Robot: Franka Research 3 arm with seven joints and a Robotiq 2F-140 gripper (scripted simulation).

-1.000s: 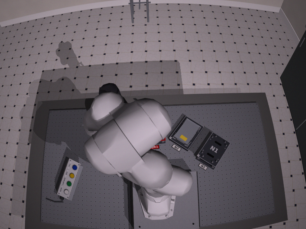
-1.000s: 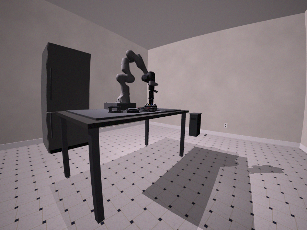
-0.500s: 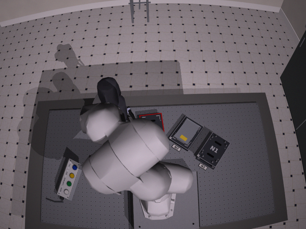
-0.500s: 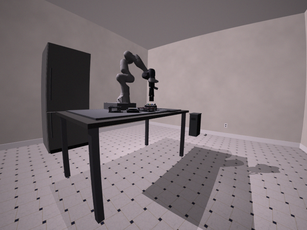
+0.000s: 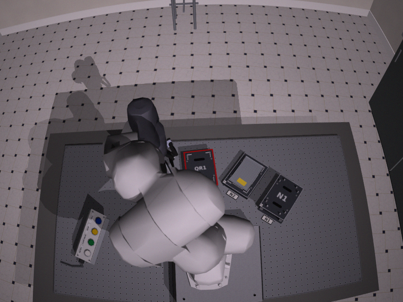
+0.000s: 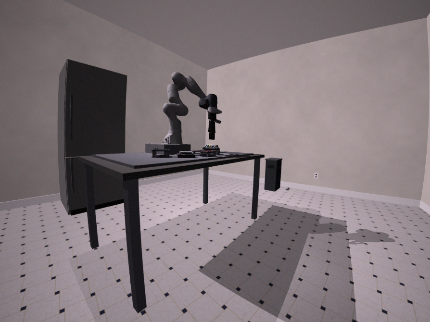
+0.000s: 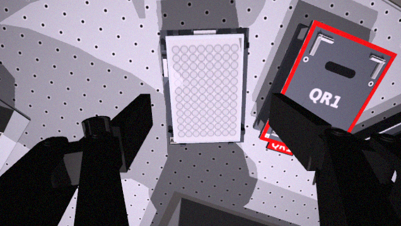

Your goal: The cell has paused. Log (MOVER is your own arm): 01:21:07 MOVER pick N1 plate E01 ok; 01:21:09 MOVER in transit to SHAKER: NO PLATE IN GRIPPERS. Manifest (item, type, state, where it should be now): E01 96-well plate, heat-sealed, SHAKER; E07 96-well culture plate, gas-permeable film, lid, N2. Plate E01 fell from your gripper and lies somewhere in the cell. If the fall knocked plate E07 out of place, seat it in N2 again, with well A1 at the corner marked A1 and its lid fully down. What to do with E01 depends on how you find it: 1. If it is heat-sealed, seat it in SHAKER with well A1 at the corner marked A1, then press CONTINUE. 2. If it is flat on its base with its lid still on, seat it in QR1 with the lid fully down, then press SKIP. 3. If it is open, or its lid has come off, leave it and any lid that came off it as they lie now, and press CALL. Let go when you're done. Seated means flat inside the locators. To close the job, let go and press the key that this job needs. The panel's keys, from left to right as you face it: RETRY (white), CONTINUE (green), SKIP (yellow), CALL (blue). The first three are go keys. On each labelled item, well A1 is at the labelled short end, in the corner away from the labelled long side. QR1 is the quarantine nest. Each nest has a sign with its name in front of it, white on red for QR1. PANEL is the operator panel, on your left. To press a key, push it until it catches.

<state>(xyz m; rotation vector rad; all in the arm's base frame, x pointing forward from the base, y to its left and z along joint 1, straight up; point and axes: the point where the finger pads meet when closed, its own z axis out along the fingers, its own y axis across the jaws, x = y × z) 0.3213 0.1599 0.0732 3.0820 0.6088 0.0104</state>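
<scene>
- And here we look down past the gripper (image 5: 172, 159) (image 6: 211, 137) (image 7: 210, 108), its fingers spread wide, nothing pinched, standing above the pale well plate (image 7: 205, 91)
- That plate, which I take for E01, lies in a dark nest (image 7: 246, 66), presumably SHAKER, though I can't read its name; in the wrist view a corner mark beginning with A shows at seven o'clock
- It looks flat and sealed, but fully seated? I can't swear to that from here
- QR1 (image 5: 200, 168) (image 7: 334, 83), at two o'clock of that plate in the wrist view, carries no plate on its visible part
- From overhead, the yellow-labelled plate (image 5: 250, 171), likely E07, lies in N2 (image 5: 235, 189) and appears undisturbed; N1 (image 5: 281, 197), at four o'clock of it, bears no plate
- So placing and letting go look done; what's left, I judge, is CONTINUE, the green key (image 5: 91, 242) on the panel (image 5: 85, 237), at eight o'clock overhead, its latch state unclear
</scene>
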